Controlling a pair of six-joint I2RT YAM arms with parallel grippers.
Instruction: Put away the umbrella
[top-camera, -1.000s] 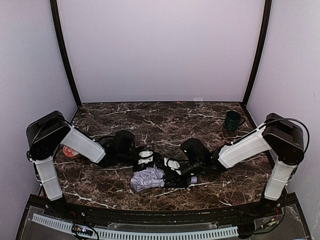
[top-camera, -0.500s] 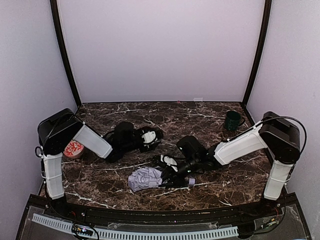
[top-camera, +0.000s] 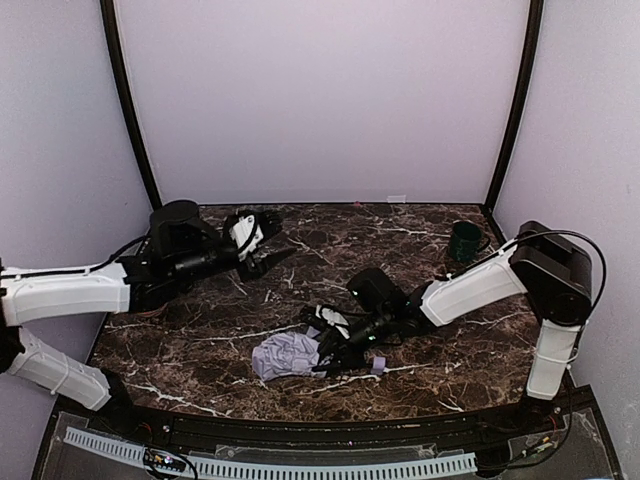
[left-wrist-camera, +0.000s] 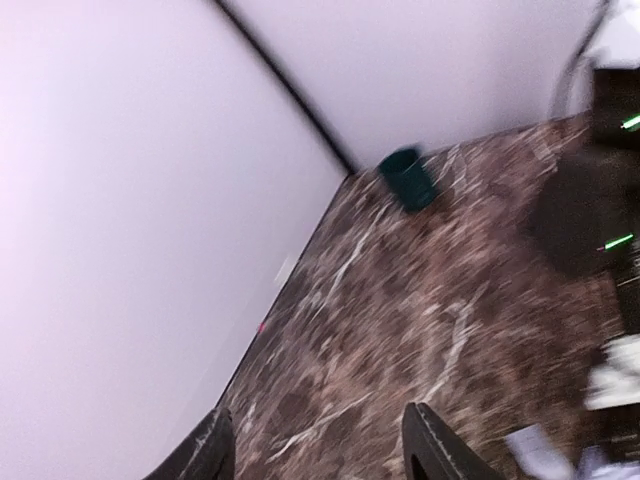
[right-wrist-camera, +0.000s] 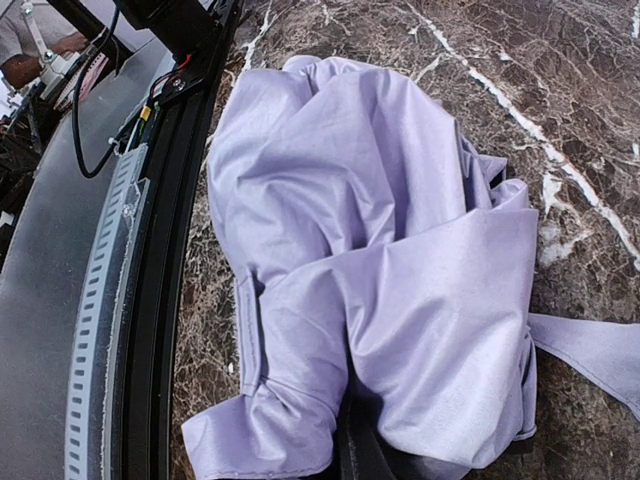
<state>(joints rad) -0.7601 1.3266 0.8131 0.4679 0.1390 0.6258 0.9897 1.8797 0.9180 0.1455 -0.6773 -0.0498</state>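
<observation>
Marble table (top-camera: 430, 395): the umbrella (top-camera: 285, 355) lies collapsed near the front edge, its fabric bunched and unwrapped, so tidying probably remains. Left gripper (left-wrist-camera: 318, 452) hangs raised, fingers apart, empty. Right gripper (top-camera: 335, 338) meets the umbrella's shaft side, its closure hidden by fabric.

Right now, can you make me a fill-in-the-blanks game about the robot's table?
1. The mug in the far right corner is dark ____.
2. The left gripper is open and holds ____.
3. The umbrella lies crumpled beside the ____ arm's gripper.
Missing words: green; nothing; right.
</observation>
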